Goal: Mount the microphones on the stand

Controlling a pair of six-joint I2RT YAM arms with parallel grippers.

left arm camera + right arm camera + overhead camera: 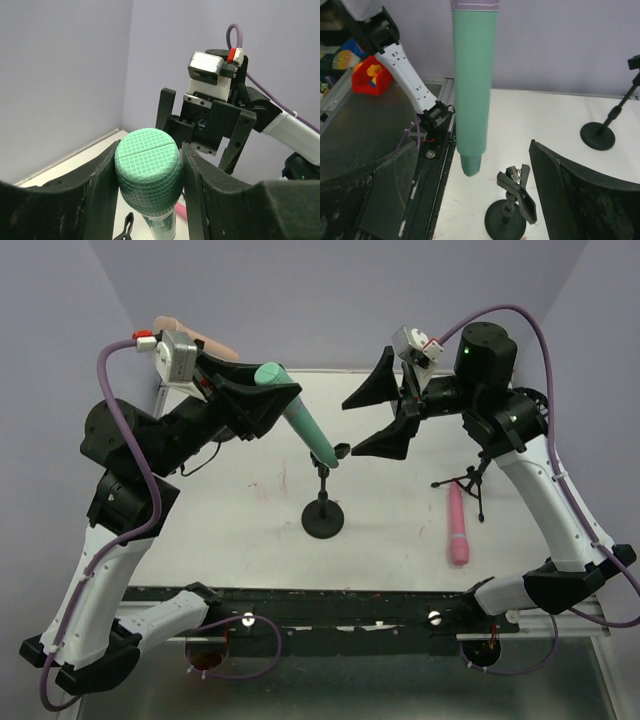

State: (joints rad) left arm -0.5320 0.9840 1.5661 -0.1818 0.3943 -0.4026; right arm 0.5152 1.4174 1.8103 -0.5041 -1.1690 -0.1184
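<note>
My left gripper [262, 390] is shut on the grid-textured head of the mint-teal microphone [305, 425] and holds it tilted above the table. The head sits between its fingers in the left wrist view [148, 165]. The microphone's tail [470, 165] hangs high above the clip [517, 192] of the black round-base stand [324, 518], not in it. My right gripper [378, 412] is open and empty, just right of the tail, jaws wide apart [474, 150]. The pink microphone [457, 525] lies on the table at the right. The peach-tan microphone [205, 338] shows behind my left wrist.
A small black tripod stand [470, 480] stands at the right, beside the pink microphone. Another round-base stand [597, 135] shows in the right wrist view. The table's near edge is a black rail [330, 615]. Purple walls close off the back and sides.
</note>
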